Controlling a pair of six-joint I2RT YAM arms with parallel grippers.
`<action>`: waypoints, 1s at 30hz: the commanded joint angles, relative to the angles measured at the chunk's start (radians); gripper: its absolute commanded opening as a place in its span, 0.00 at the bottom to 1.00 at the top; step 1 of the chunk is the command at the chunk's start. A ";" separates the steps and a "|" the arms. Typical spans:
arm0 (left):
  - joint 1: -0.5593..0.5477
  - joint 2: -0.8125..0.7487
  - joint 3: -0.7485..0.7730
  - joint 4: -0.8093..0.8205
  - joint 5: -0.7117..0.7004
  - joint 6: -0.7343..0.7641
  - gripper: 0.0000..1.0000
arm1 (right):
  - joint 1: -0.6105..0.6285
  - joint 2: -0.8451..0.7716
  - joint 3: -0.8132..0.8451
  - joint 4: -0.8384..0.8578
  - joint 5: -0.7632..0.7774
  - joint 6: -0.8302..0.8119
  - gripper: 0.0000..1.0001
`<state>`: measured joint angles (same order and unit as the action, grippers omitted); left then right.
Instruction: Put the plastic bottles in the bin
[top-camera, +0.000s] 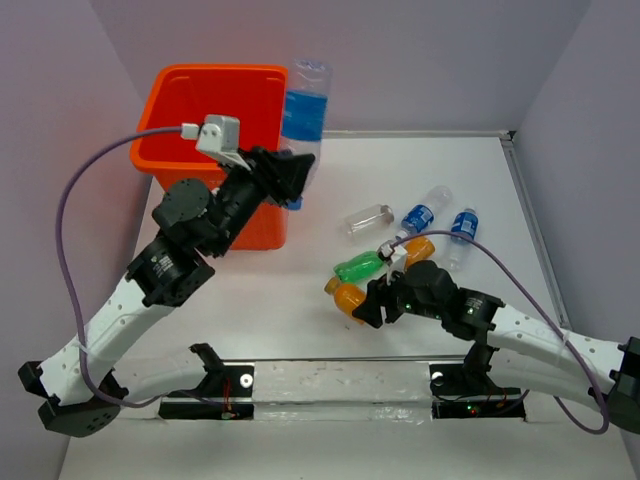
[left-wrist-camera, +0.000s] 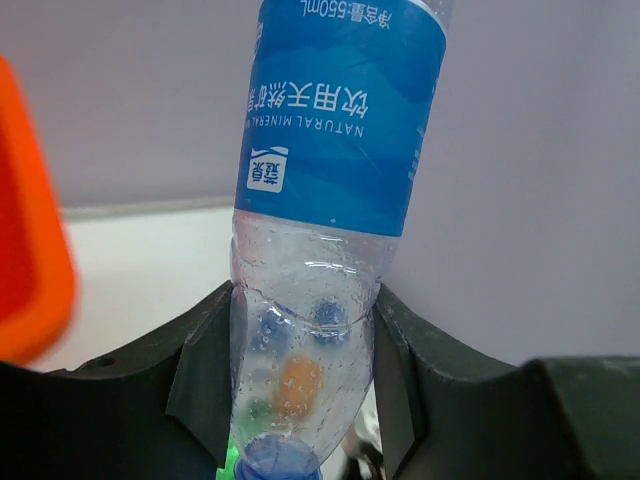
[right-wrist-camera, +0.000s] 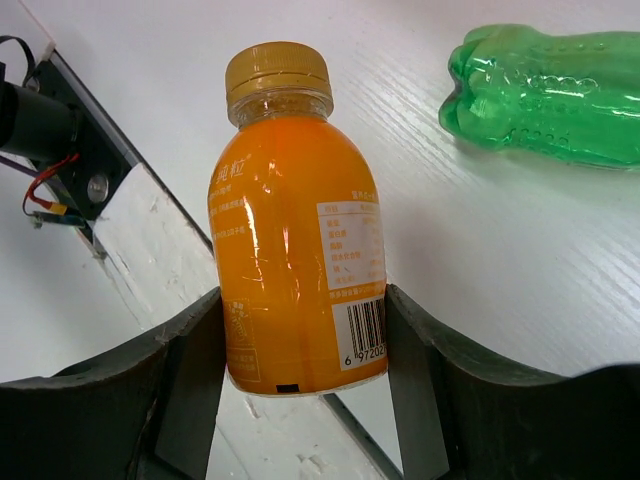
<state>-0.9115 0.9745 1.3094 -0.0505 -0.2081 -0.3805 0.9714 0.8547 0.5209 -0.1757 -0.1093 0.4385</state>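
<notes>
the left gripper is clamped on the lower, cap end of a blue-label clear bottle (label reads inverted in the wrist view), holding it raised just beside the right rim of the orange bin. the right gripper is closed on the base of an orange bottle, near the green bottle lying on the white table. the orange bottle is held clear of the table.

Left white-and-black arm bent upward, black two-finger left gripper clamped on the neck end of a clear plastic bottle with a blue label, cap downward. Right white-and-black arm low, stretched leftward, right gripper pinching an orange plastic bottle near its base.
</notes>
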 joint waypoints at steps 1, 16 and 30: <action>0.211 0.088 0.166 -0.032 -0.148 0.103 0.29 | 0.010 -0.003 0.106 0.008 -0.007 -0.012 0.37; 0.586 0.021 0.117 -0.049 0.073 -0.006 0.99 | 0.010 0.185 0.631 0.045 0.209 -0.216 0.37; 0.585 -0.465 -0.315 -0.252 0.367 -0.072 0.99 | 0.010 0.853 1.367 0.294 0.319 -0.489 0.37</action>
<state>-0.3252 0.5205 1.1000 -0.2089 0.0044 -0.4168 0.9768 1.5352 1.7123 -0.0257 0.1665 0.0311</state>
